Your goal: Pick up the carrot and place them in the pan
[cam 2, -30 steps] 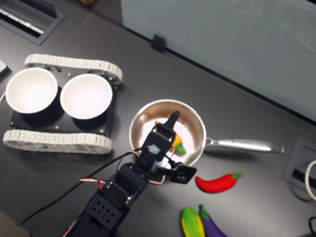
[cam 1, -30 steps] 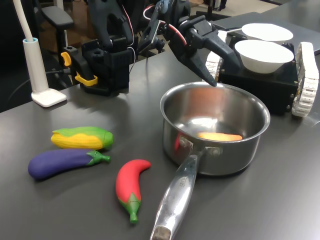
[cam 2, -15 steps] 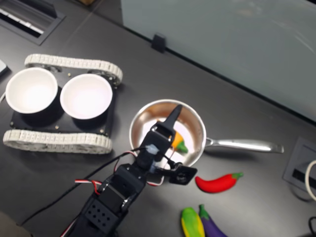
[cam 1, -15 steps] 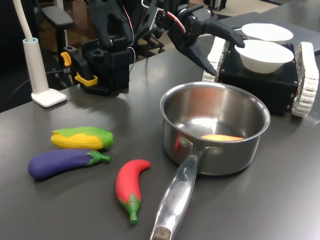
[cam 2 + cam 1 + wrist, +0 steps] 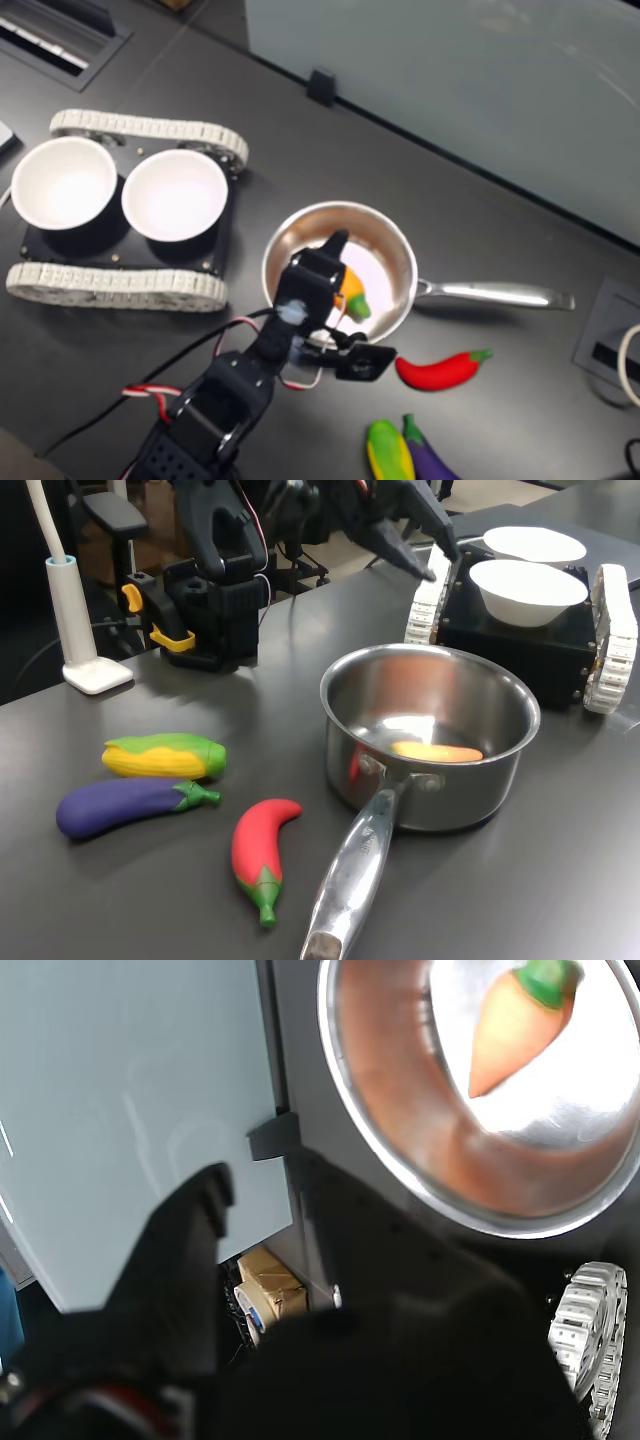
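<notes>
The carrot [image 5: 515, 1030] lies on the floor of the pan [image 5: 432, 742], below and ahead of the raised gripper [image 5: 415, 525], so the placing appears complete. The gripper holds nothing; how far its jaws are parted cannot be told. Only the arm's withdrawal seems left.

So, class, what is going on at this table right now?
The carrot lies inside the pan, so the placing looks done. The arm's end effector holds nothing and sits raised above the table, behind the pan in the first exterior view. The corn, eggplant and chili lie on the table.
</notes>
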Controlling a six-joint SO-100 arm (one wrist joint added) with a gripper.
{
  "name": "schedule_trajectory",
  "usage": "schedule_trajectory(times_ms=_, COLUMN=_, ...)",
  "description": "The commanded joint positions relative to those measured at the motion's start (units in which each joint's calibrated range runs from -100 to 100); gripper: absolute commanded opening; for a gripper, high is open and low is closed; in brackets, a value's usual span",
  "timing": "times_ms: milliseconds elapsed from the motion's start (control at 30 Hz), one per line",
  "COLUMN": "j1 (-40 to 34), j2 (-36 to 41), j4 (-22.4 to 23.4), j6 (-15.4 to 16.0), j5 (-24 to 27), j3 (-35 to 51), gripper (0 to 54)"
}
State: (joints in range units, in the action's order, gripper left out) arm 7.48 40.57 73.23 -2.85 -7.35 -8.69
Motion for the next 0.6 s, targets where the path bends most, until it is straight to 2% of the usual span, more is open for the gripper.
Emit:
schedule_trajectory(times_ms=0, j1=-0.6, j2=4.9, j4=1.1, j6=-0.8, j5=-0.7, j3=6.1, gripper=0.2)
schedule_trajectory(times_ms=167, j1=-0.7, j2=9.7, j4=1.7, j6=-0.8, j5=1.6, j3=5.3, gripper=0.1)
schedule_trajectory(times_ms=567, j1=-7.6, j2=22.4, j4=10.6, j6=-0.8, j5=3.1, j3=4.6, gripper=0.1)
